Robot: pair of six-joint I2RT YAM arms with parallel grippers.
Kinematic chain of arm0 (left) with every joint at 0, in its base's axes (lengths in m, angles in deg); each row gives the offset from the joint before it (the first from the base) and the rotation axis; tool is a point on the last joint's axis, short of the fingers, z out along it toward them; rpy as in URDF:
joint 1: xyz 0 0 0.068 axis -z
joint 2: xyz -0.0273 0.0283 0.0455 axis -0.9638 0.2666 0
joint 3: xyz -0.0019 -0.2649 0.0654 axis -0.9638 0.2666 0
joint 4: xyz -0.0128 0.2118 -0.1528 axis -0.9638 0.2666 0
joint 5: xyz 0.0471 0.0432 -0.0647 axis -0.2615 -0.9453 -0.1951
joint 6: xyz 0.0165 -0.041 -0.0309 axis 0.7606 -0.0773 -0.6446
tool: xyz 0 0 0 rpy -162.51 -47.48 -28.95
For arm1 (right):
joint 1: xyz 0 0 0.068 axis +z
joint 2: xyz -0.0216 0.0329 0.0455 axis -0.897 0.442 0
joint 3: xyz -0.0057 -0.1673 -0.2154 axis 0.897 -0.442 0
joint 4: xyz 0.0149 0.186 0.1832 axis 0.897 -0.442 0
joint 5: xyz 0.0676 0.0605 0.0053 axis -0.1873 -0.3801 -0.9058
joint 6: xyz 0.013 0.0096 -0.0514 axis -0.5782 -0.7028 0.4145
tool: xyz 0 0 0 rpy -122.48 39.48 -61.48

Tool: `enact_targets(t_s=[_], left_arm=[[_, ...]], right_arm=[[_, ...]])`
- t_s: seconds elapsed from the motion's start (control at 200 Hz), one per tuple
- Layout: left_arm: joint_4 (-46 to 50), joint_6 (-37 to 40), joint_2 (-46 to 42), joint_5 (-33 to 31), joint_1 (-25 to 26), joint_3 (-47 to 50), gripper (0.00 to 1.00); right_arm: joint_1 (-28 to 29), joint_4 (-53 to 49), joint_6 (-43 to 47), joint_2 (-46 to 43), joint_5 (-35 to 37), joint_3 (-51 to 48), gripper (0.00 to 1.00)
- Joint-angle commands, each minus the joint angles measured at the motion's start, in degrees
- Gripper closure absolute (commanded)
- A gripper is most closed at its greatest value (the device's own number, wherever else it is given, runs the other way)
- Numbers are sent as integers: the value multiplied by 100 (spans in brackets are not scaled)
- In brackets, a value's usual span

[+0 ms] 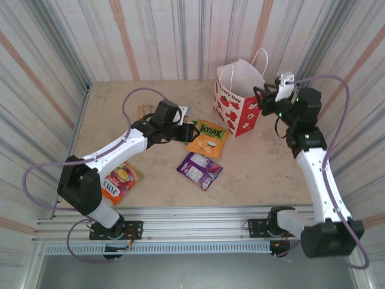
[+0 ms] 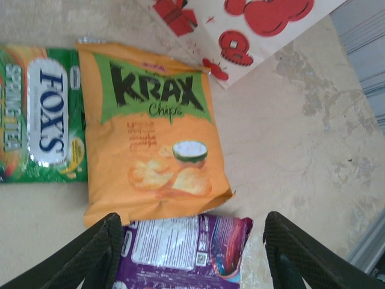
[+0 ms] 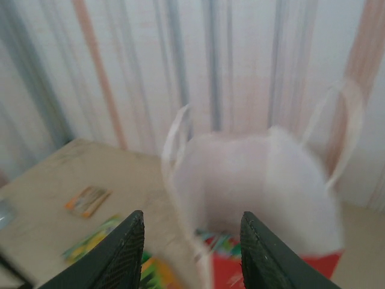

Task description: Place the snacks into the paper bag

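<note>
Orange Krax [image 1: 207,138] lies flat on the table [image 1: 258,168], just left of the bag [image 1: 237,102]. The purple pack [image 1: 200,170] sits one step further from the bag, at Krax's bottom edge; can't tell if they touch. The green Fox's pack [image 2: 42,114] is on the side of Krax away from the bag. A red-orange pack [image 1: 122,179] lies well apart from the bag, by the left arm's base.

The bag stands upright with its mouth open upward, so packs look meant to drop in from above.

Right claw [image 3: 192,253] is beside the bag's mouth, fingers partly apart with nothing between them.

Left claw [image 2: 189,253] hangs above the Krax/purple edge, fingers wide apart and empty. It's probably lining up a pick.
</note>
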Motion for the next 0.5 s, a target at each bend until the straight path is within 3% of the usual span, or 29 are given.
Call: enact_targets(t_s=[0.0, 0.22, 0.491], left_arm=[[98, -422, -203, 269, -99, 314, 35], [-408, -863, -111, 673, -409, 880, 38], [-895, -1025, 462, 1122, -735, 894, 40]], right_arm=[[393, -1004, -899, -332, 65, -595, 55], [1220, -990, -2783, -916, 723, -1943, 53], [1648, -61, -4323, -185, 822, -2848, 46]])
